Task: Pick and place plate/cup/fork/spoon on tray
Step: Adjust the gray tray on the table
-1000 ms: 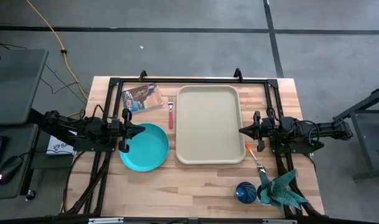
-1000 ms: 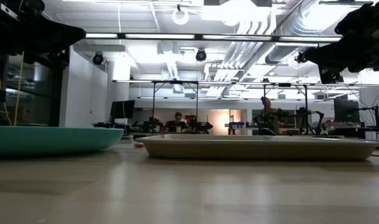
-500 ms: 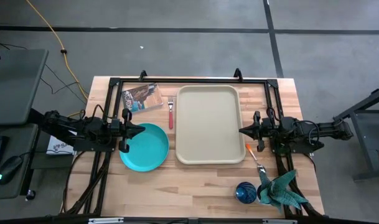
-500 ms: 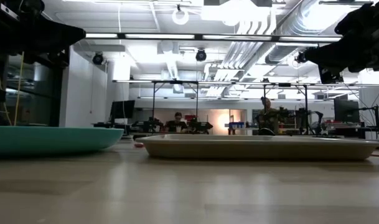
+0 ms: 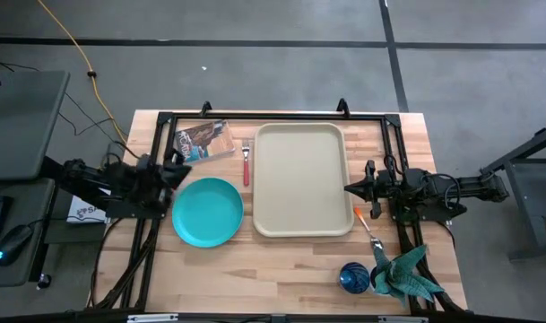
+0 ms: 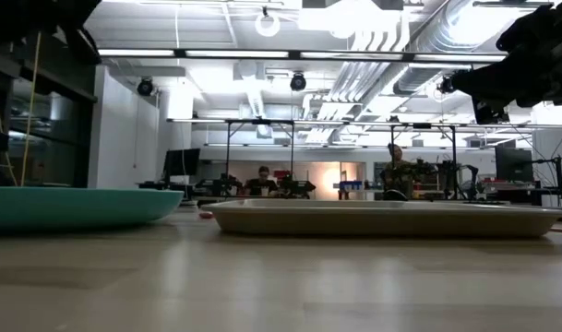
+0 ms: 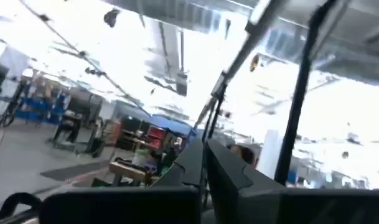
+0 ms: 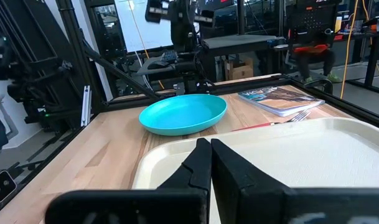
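The turquoise plate point(image 5: 207, 212) lies flat on the table left of the beige tray point(image 5: 301, 179); both also show in the right wrist view, plate point(image 8: 184, 113) and tray point(image 8: 313, 155). The red-handled fork point(image 5: 247, 163) lies between the tray and the booklet. The orange-handled spoon point(image 5: 366, 223) lies off the tray's near right corner. The dark-blue cup point(image 5: 353, 276) stands near the front edge. My left gripper point(image 5: 183, 171) is shut, raised and tipped upward beside the plate's far left rim. My right gripper point(image 5: 349, 189) is shut and hovers over the tray's right rim.
A brown printed booklet point(image 5: 203, 139) lies at the far left. A crumpled teal-green cloth lies right of the cup. A black frame point(image 5: 273, 116) runs along the far edge and both sides of the table. Bare wood lies along the front edge.
My left gripper has drawn back from over the plate's left rim toward the table's left and far edges and has tipped upward, so its wrist view faces the ceiling. The plate has stayed in place.
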{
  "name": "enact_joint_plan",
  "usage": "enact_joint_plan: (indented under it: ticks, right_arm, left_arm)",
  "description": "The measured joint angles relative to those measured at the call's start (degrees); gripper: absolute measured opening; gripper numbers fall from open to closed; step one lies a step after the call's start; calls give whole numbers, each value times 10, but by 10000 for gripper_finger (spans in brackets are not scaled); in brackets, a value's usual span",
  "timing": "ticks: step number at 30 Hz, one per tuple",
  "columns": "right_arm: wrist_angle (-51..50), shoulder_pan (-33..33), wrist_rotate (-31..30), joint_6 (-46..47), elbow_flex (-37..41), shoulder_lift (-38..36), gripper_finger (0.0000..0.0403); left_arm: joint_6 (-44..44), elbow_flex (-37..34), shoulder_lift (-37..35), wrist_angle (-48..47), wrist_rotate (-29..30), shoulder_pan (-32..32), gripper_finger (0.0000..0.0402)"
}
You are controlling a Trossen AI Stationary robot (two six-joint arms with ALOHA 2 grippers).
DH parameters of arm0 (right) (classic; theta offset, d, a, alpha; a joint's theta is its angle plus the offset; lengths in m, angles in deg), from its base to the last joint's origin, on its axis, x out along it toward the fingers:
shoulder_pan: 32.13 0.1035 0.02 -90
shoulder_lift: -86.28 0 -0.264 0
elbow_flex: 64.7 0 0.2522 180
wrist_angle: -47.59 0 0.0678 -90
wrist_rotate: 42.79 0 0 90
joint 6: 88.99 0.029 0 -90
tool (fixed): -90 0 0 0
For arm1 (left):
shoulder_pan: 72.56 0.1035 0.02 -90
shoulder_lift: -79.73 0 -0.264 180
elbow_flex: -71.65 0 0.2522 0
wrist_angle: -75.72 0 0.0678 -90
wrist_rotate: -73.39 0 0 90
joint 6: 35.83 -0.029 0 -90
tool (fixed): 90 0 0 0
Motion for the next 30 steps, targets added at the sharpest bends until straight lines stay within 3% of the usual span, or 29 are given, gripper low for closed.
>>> enact_joint_plan:
  ticks: [4, 7, 14, 18, 23, 27, 30]
  right_arm:
    - [0, 0, 0, 0, 0, 0, 0]
    - [0, 0, 0, 0, 0, 0, 0]
    - [0, 0, 0, 0, 0, 0, 0]
    - [0, 0, 0, 0, 0, 0, 0]
    - [0, 0, 0, 0, 0, 0, 0]
    - [0, 0, 0, 0, 0, 0, 0]
    - [0, 0, 0, 0, 0, 0, 0]
  left_arm:
    - [28, 86, 86, -70, 4, 0, 6]
    - [36, 184, 187, -192, 26, 0, 21]
    - [58, 450, 418, -523, 42, 40, 110]
    - [73, 567, 523, -688, -23, 89, 169]
    - [36, 649, 644, -823, -170, 162, 222]
    - [-113, 653, 721, -865, -263, 192, 241]
    - [-237, 652, 771, -871, -271, 201, 243]
